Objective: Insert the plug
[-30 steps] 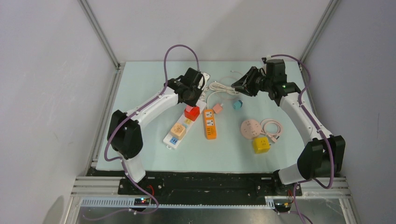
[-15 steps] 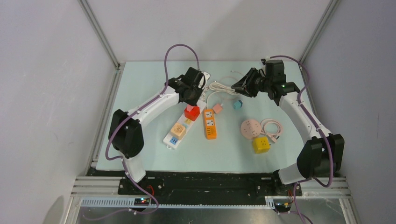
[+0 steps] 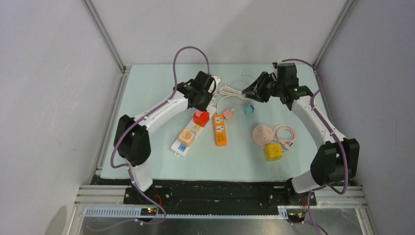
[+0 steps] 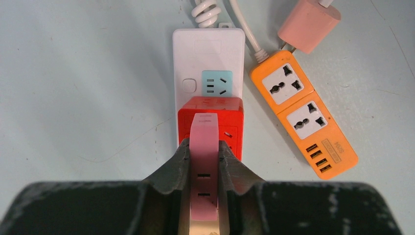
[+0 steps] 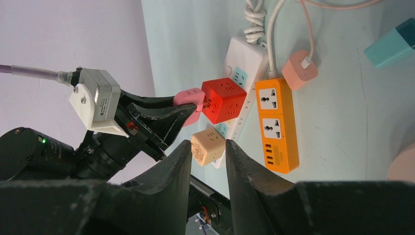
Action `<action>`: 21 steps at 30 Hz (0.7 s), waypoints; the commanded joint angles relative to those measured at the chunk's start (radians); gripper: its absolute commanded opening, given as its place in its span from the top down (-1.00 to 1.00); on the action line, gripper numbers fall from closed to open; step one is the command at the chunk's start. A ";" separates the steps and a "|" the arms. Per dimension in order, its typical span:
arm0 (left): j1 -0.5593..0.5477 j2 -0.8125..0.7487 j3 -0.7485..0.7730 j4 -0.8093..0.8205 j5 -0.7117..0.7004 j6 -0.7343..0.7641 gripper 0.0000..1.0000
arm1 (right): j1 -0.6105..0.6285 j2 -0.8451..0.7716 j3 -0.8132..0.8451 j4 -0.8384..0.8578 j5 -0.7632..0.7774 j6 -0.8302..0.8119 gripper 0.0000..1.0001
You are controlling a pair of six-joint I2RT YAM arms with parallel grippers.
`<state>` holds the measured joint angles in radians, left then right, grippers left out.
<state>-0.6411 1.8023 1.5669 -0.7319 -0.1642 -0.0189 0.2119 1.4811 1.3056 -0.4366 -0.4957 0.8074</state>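
Observation:
My left gripper [image 4: 204,147] is shut on a pink plug [image 4: 204,147], also seen in the right wrist view [image 5: 190,100]. It holds the plug directly above the red cube socket [image 4: 210,125], which sits on the white power strip [image 4: 208,51]. The plug's prongs are at the red cube's [image 5: 223,99] top face; how deep they sit I cannot tell. In the top view my left gripper [image 3: 201,105] is over the red cube [image 3: 200,118]. My right gripper [image 5: 207,149] is open and empty, raised over the back right of the table [image 3: 254,90].
An orange power strip [image 3: 219,129] lies beside the white strip [image 3: 188,139]. A beige cube [image 3: 186,136] sits on the white strip. A salmon adapter [image 3: 228,113], teal adapter [image 3: 249,109], pink round hub [image 3: 263,134] and yellow cube [image 3: 273,152] lie right.

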 commanded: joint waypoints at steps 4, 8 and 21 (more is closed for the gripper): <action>-0.006 -0.019 -0.023 0.005 0.039 0.007 1.00 | -0.002 0.008 0.001 0.024 -0.020 -0.005 0.29; -0.005 -0.022 -0.023 0.002 0.047 0.017 1.00 | -0.002 0.010 -0.001 0.024 -0.020 -0.002 0.29; -0.006 -0.012 -0.007 -0.057 0.064 0.033 1.00 | 0.009 0.021 0.000 0.024 -0.020 -0.001 0.28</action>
<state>-0.6418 1.8000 1.5646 -0.7315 -0.1268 0.0189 0.2142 1.4963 1.3056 -0.4358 -0.5049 0.8082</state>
